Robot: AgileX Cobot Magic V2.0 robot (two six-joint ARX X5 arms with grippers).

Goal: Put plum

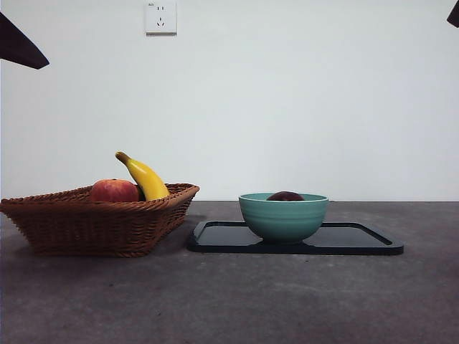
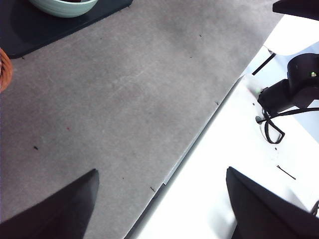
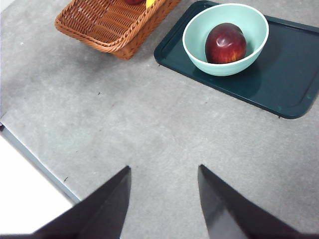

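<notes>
Evidently the placing step is yet to come: the plum [image 3: 225,43] lies inside the green bowl [image 3: 195,51] on the dark tray [image 3: 279,84]. Your left gripper [image 2: 162,199] and right gripper [image 3: 164,199] hang spread and empty, well apart from it. You need to move the left gripper in and grasp the plum.

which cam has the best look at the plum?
Right wrist view: the plum lies fully visible inside the green bowl. The front view shows only its top above the rim. In the left wrist view it is practically hidden.
</notes>
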